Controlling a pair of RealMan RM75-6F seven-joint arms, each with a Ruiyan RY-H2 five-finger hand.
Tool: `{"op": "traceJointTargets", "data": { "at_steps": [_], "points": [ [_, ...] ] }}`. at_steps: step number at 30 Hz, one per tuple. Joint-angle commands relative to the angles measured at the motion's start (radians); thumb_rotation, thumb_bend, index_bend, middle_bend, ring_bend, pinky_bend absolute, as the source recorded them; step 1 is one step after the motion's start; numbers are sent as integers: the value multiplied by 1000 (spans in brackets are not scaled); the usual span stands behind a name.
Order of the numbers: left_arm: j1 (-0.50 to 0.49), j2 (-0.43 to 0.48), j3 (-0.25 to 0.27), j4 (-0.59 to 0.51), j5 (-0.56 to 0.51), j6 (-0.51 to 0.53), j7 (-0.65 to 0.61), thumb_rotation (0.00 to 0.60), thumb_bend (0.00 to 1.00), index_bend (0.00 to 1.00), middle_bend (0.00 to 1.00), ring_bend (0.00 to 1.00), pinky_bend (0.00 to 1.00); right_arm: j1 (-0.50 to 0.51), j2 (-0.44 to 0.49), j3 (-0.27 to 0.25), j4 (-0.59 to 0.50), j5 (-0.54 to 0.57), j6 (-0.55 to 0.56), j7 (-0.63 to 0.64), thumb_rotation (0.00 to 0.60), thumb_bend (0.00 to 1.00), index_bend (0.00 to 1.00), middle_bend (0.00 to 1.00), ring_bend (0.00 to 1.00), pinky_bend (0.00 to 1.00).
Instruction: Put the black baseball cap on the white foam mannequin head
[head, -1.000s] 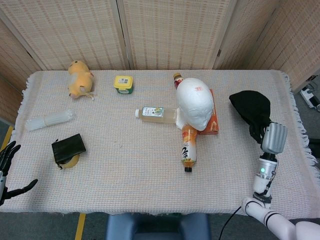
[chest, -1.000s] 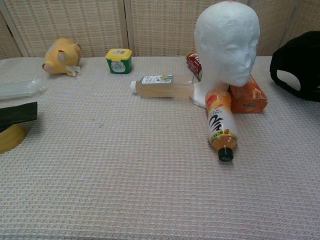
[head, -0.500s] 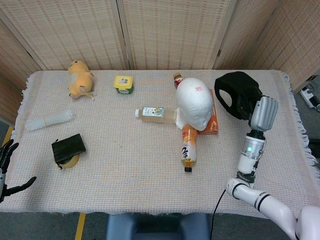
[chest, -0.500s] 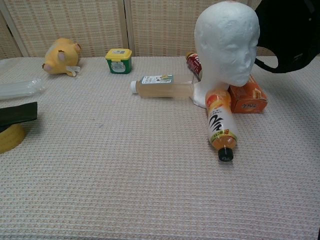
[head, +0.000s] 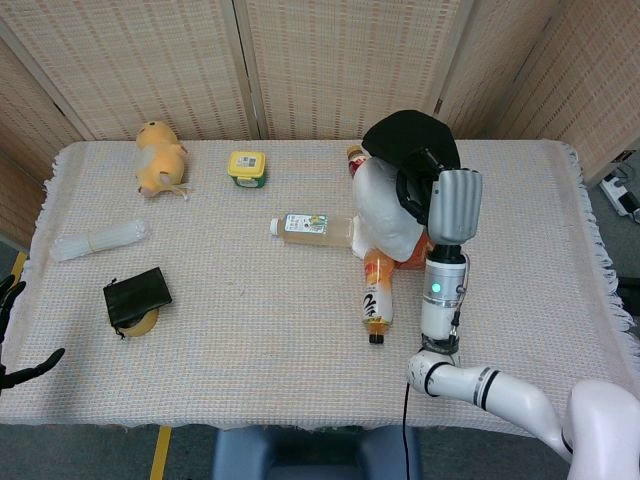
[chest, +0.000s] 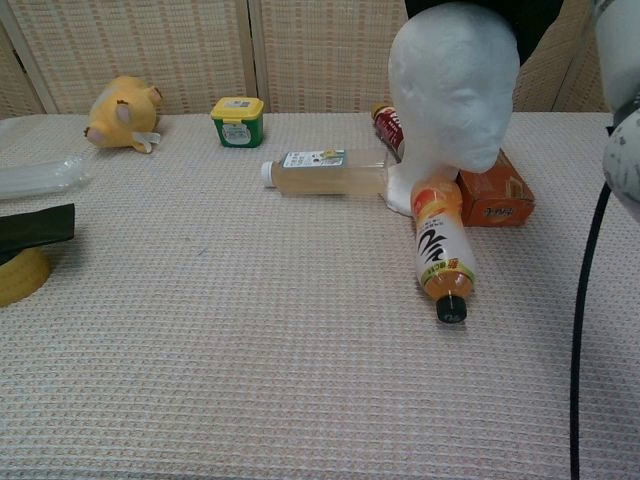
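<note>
The white foam mannequin head (head: 385, 210) stands upright mid-table, facing the front edge (chest: 455, 85). The black baseball cap (head: 408, 138) hangs over its crown and back, covering the top in the head view. In the chest view the cap (chest: 535, 20) shows only as a dark shape behind the top of the head, and I cannot tell whether they touch. My right hand (head: 422, 182) grips the cap at its right rear, fingers mostly hidden in the fabric. My left hand (head: 12, 345) hangs off the table's front left corner, fingers spread, holding nothing.
An orange-labelled bottle (head: 377, 290) lies in front of the mannequin, a clear bottle (head: 310, 227) to its left, an orange box (head: 428, 250) to its right. Further left are a green tub (head: 247, 167), a yellow plush (head: 160, 157) and a black wallet (head: 137, 295).
My right hand has carried the cap from the table's right side up and to the left, until it is over the mannequin head. The left hand has barely moved.
</note>
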Motion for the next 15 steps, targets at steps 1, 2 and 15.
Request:
{"op": "traceJointTargets", "data": {
  "at_steps": [1,2,15],
  "points": [
    [1,0,-3,0,-2,2,1,600,198,26,0,35,213,19,-31,-47,0,-35,5,-24,600,442,798,1000,1000,1000],
    [1,0,-4,-1,-3,3,0,600,198,27,0,35,213,19,-39,-71,1,-51,8,-30,600,442,798,1000,1000,1000],
    [11,10,-7,-10,0,15,-21,600,196,27,0,35,214,-66,-52,-264,100,-143,17,-28,600,431,803,1000,1000,1000]
  ]
}}
